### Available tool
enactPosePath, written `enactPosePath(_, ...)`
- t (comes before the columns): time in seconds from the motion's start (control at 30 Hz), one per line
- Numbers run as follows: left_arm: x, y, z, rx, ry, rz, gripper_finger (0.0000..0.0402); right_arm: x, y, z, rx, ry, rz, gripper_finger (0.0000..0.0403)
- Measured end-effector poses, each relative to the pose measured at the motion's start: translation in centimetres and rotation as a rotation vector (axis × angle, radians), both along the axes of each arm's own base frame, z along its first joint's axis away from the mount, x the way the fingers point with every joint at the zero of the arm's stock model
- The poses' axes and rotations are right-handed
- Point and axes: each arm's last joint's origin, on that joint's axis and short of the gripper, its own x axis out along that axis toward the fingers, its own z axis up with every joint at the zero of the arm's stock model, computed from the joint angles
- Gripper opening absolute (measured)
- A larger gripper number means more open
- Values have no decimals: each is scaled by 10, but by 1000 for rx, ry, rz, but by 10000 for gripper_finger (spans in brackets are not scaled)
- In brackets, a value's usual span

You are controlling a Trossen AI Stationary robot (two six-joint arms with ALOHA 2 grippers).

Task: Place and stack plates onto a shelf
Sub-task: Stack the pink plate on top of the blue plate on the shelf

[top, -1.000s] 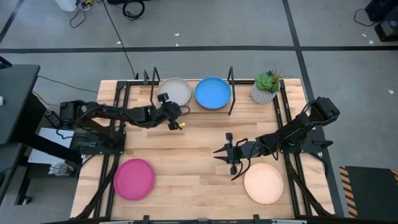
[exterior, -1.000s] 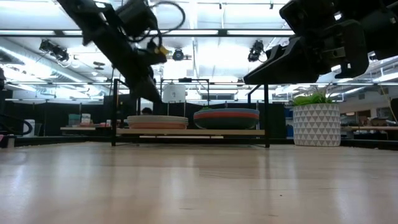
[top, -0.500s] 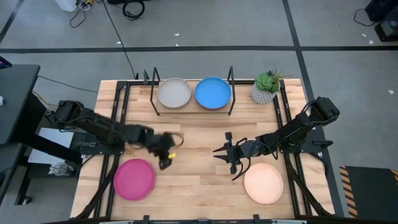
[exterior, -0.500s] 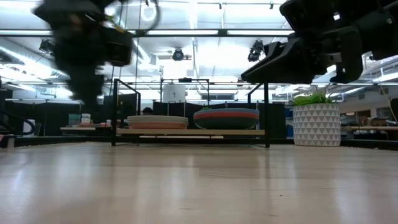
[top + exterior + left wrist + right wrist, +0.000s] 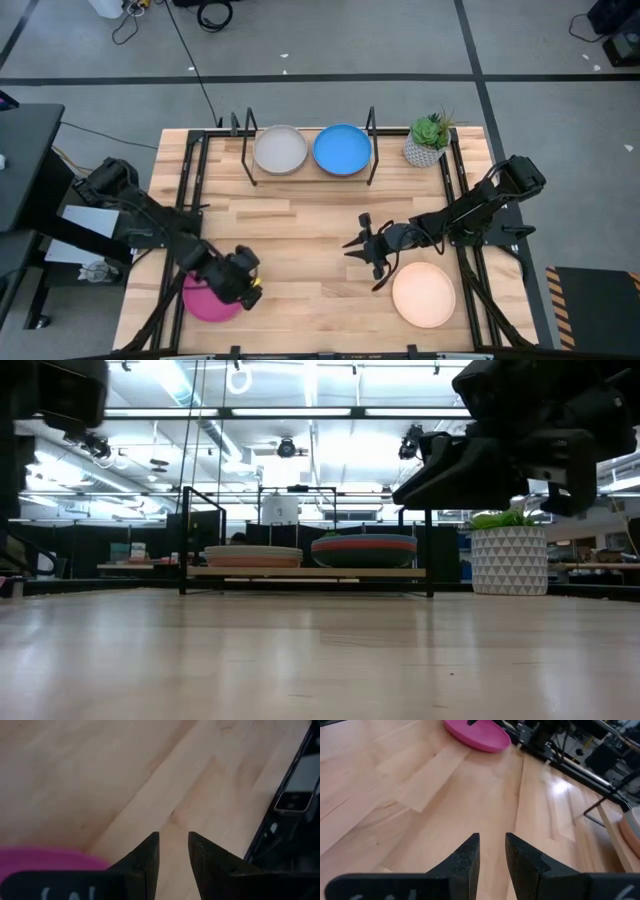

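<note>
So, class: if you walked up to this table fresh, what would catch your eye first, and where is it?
Probably the bright pink plate at the table's near-left corner, with the left gripper poised over its edge. Next, the blue plate beside a grey plate, each topping a stack on the shelf at the far edge, and a potted plant to their right. The right gripper hangs mid-table, next to a cream plate.

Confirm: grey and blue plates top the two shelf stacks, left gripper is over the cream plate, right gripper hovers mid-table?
Not quite. In the high view the left gripper is over the pink plate; the cream plate lies near the right gripper. The grey plate and blue plate do top the shelf stacks.
</note>
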Motion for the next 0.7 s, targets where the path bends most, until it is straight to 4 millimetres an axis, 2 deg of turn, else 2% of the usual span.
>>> enactPosePath(0.17,-6,-11,0,-27,-11,78,109,2,-3,1,-16,-8,27,99)
enactPosePath(0.33,11,-29,7,-17,-13,51,109,4,-10,2,-15,-22,45,99)
enactPosePath(0.53,15,-39,9,90,227,75,109,8,-17,7,16,-69,92,99)
enactPosePath(0.7,18,-45,-1,68,355,153,109,10,-22,7,21,-69,89,99)
